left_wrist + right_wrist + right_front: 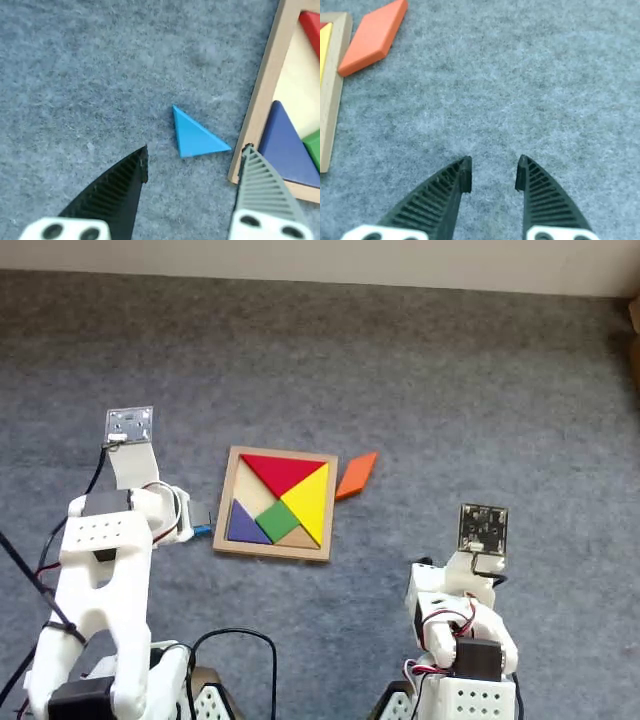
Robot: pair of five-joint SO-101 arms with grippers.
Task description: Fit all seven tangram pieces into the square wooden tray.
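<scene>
The square wooden tray (224, 546) lies mid-table and holds a red triangle (280, 473), a yellow triangle (312, 502), a purple triangle (243, 525), a green square (276, 521) and a tan triangle (298, 536). A small blue triangle (196, 136) lies flat on the carpet just outside the tray's left rim (260, 100). My left gripper (196, 152) hovers open over it, one finger on each side, not touching. The orange parallelogram (372, 37) rests on the carpet by the tray's right corner (331, 100). My right gripper (493, 167) is open and holds nothing, well short of it.
Grey carpet covers the whole table. A bare cream patch (252, 495) shows in the tray's left part. The right arm (460, 620) sits folded at the front right, and the left arm (100, 570) stretches along the left side.
</scene>
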